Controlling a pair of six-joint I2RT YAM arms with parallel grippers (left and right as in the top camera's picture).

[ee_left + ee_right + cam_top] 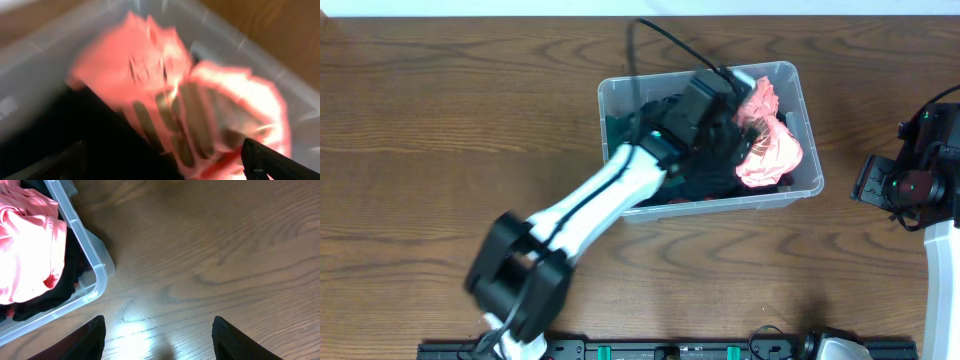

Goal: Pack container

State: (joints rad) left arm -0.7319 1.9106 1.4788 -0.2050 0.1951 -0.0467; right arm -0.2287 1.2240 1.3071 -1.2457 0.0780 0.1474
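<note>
The clear plastic container stands on the table right of centre, holding black clothes and a pink garment. My left gripper reaches into the container over the clothes; in the blurred left wrist view its fingers are spread wide over the pink garment and black cloth, holding nothing. My right gripper is open and empty above bare table right of the container; its view shows the container's corner and pink garment.
The wooden table extends to the left and front of the container. A black rail with fittings runs along the front edge. The right arm's white link stands at the far right.
</note>
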